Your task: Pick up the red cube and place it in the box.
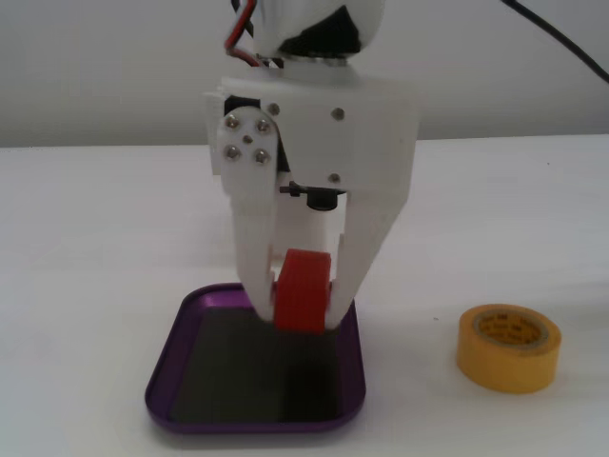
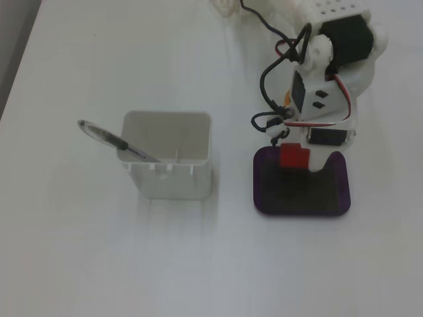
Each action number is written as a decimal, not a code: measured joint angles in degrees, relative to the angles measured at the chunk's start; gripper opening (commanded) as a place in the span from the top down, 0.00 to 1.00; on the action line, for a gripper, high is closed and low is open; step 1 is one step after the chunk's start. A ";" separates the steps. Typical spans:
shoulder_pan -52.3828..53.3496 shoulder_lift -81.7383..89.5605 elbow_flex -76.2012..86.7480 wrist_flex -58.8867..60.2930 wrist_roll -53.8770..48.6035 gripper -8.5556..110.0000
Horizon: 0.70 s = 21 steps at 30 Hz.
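The red cube is held between the two white fingers of my gripper, just above the far part of the box. The box is a shallow purple tray with a dark bottom. In the other fixed view from above, the red cube sits at the far edge of the purple box, under the white arm, with my gripper shut on it. The cube looks lifted a little off the tray's bottom.
A yellow tape roll lies on the white table to the right of the box. A tall white plastic container with a pen in it stands left of the box in the fixed view from above.
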 measured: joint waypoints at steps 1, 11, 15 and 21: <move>-0.09 0.00 0.00 0.79 0.00 0.74; -0.26 0.00 0.00 4.92 0.00 0.70; -0.26 4.66 0.00 4.92 0.00 0.70; -0.26 20.04 9.32 5.01 0.00 0.70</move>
